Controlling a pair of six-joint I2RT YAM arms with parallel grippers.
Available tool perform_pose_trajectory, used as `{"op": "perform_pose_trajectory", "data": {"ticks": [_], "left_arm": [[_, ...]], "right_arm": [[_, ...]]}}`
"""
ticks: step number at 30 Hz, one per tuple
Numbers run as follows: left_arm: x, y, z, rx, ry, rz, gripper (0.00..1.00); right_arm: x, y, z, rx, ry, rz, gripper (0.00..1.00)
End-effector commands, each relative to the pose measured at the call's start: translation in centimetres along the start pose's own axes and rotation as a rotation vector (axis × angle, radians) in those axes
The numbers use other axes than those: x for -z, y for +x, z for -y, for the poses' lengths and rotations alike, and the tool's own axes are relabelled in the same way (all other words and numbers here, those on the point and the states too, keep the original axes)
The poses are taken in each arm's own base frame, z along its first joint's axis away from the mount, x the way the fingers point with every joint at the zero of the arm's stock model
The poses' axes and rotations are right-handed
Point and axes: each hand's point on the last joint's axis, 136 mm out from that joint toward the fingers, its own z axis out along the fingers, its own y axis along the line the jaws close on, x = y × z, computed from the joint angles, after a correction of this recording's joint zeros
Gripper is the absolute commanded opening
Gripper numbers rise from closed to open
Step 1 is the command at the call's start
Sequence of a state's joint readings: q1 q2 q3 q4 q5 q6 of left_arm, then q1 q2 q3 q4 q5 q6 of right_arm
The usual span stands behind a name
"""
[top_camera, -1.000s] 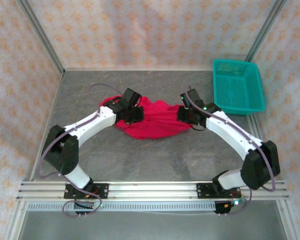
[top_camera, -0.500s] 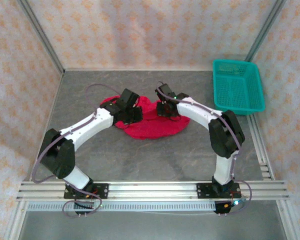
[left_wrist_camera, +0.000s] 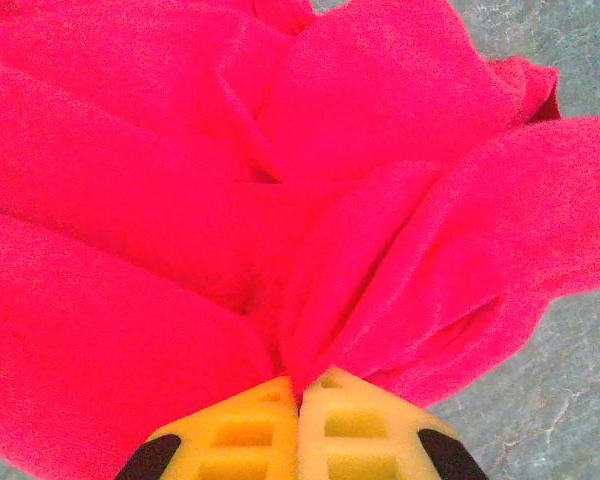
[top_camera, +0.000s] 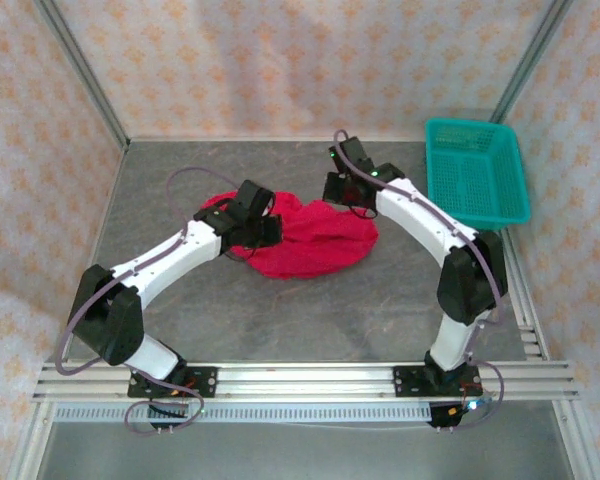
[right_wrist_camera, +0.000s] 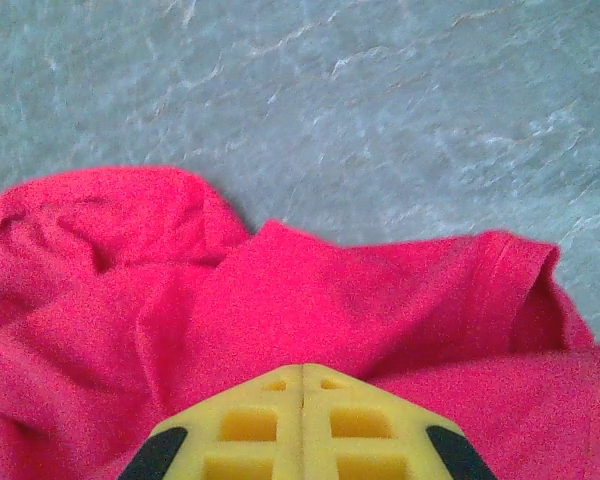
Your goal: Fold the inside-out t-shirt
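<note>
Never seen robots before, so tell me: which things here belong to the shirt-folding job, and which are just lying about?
Job: red t-shirt; left pincer, clamped on it; right pincer, shut.
Lying about: teal plastic basket.

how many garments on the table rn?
1: the red t-shirt, bunched midway across the table, left of the teal basket. Anything under it would be hidden.

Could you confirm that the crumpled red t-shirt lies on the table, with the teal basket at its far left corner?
Not quite: the top external view shows the teal basket at the far right corner; the red t-shirt does lie crumpled on the table.
</note>
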State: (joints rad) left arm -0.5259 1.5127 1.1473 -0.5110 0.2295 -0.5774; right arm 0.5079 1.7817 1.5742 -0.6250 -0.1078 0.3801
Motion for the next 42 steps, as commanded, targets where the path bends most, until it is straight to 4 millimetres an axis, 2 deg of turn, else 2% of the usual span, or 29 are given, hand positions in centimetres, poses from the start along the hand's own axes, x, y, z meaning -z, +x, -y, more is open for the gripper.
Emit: {"op": "perform_pose_trajectory", "data": {"ticks": [1,4,6,7,8,9,10,11,13,15,17,19,21,24,27,36,39,42], "left_arm": [[0.3,-1.8,0.2,-0.123,-0.039,0.056,0.00],[0.1,-2.7,0.3,-0.149,-0.061,0.069,0.02],[0.0,-3.2,0.3,-0.147,-0.081,0.067,0.06],[0.2,-3.4,0.4,-0.146,-0.088,0.065,0.16],[0.4,-3.6,0.4,-0.146,-0.097,0.064,0.27],[0.7,-3.8,0.2,-0.152,-0.111,0.070,0.43],[1.2,-3.9,0.3,-0.172,-0.118,0.078,0.51],[1.7,-4.0,0.5,-0.202,-0.124,0.090,0.56],[3.4,-4.2,1.6,-0.294,-0.120,0.132,0.61],[4.6,-3.7,4.3,-0.419,-0.043,0.165,0.63],[4.7,-2.7,7.2,-0.563,0.055,0.192,0.63],[3.8,-0.7,9.7,-0.746,0.160,0.201,0.67],[2.7,0.6,10.6,-0.902,0.165,0.227,0.67],[0.8,2.0,10.7,-1.079,0.118,0.205,0.70],[-1.3,1.8,10.0,-1.160,0.036,0.157,0.68],[-6.4,1.1,9.6,-1.257,-0.068,0.102,0.65],[-7.2,0.7,9.9,-1.259,-0.078,0.099,0.60],[-7.1,0.2,10.4,-1.251,-0.075,0.108,0.55]], "right_arm": [[-0.8,-2.9,-0.7,-0.031,-0.081,0.018,0.00],[-2.7,-3.4,-1.8,-0.026,-0.108,-0.042,0.00],[-2.7,-2.8,-1.9,-0.012,-0.101,-0.089,0.00],[-2.1,-2.4,-1.7,-0.003,-0.101,-0.098,0.00],[-1.6,-1.9,-1.4,0.009,-0.097,-0.098,0.05],[-0.7,-1.4,-0.8,0.023,-0.090,-0.091,0.13],[0.2,-0.6,0.0,0.037,-0.075,-0.086,0.22],[0.9,0.1,0.9,0.049,-0.057,-0.079,0.28],[2.6,1.7,2.9,0.062,-0.015,-0.063,0.34],[3.8,3.3,4.4,0.058,0.006,-0.055,0.35],[4.6,4.6,5.9,0.036,0.028,-0.049,0.35],[5.2,5.5,7.6,-0.001,0.055,-0.040,0.35],[5.6,6.1,9.1,-0.044,0.075,-0.036,0.35],[6.1,6.6,10.6,-0.084,0.082,-0.034,0.35],[6.6,6.8,11.1,-0.091,0.085,-0.036,0.35],[7.1,7.0,10.9,-0.092,0.068,-0.039,0.35],[7.3,7.1,10.8,-0.094,0.056,-0.042,0.35],[7.3,7.3,10.7,-0.094,0.049,-0.048,0.35]]}}
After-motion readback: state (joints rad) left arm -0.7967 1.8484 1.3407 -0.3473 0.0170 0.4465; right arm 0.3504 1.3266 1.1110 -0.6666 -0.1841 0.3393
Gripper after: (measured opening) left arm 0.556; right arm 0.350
